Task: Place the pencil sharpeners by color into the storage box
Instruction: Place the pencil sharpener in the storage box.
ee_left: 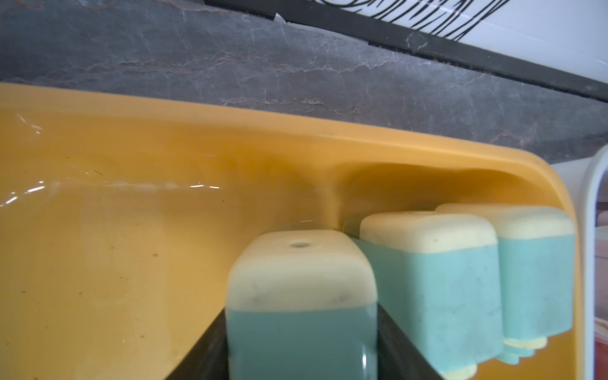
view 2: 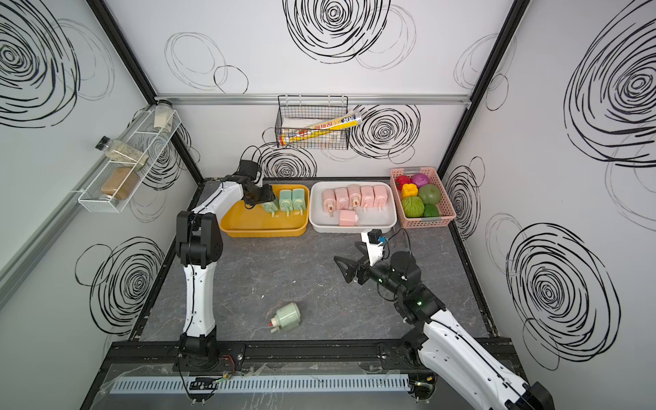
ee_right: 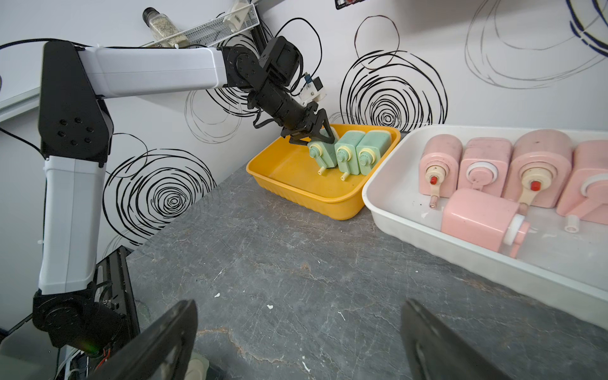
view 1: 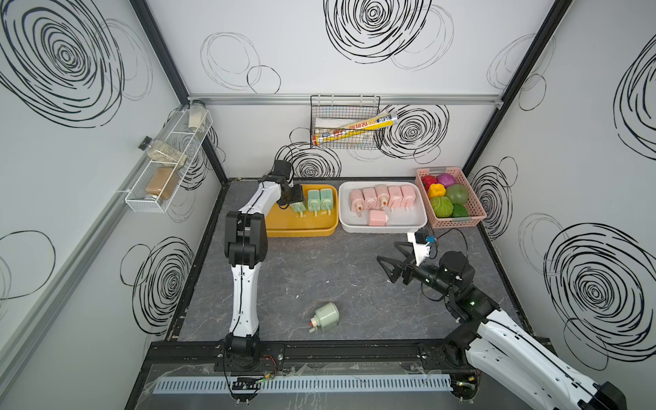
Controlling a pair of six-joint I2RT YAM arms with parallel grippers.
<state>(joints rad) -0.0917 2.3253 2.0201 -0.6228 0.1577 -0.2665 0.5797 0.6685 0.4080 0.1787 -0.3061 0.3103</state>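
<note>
Left hand: your left hand is clenching a mint-green blocky plastic pencil sharpener, with one black finger pressing on each side of its body.
Held piece: it is hanging tilted inside the yellow plastic tray, with its crank stub pointing toward the front of the grey marbled worktop. It is sitting just beside two mint-green sharpeners in a row. You cannot tell whether it is touching the tray floor.
Right hand: your right hand is hovering released, jaws spread wide and holding nothing, over bare worktop just in front of the white plastic tray.
Pink set: six pastel-pink sharpeners are lying in the white tray, five in a row and one lying across in front of them.
Loose piece: one rounded mint-green sharpener is lying on its side near the front edge of the worktop, well apart from both trays.
Long axis: it is running roughly side to side, slightly slanted. The cream neck and crank end are facing the left arm's base, and the body end is facing the right arm.
Bearing from hands: from the right hand it is lying toward the front rail and off to the left. From the left hand it is lying across nearly the whole depth of the worktop, back toward the base.
Nearer hand (judgement): the free right hand is sitting closer to it, while the left hand is occupied and farthest away.
Grasp note (judgement): you are likely needing jaws that close front to back, across that axis.
</note>
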